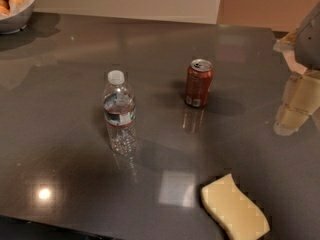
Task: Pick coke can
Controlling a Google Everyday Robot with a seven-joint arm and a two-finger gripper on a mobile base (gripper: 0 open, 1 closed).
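Observation:
The coke can (198,83) is dark red with a silver top and pull tab and a white label patch near its base. It stands upright on the dark glossy table (65,174), right of centre. My gripper (296,104) hangs at the right edge of the camera view, pale and partly cut off by the frame. It is to the right of the can, well apart from it, and holds nothing that I can see.
A clear plastic water bottle (120,113) with a white cap stands upright left of the can. A yellow sponge (234,209) lies near the front right edge. A bowl (14,15) of orange food sits at the far left corner. A wall runs behind the table.

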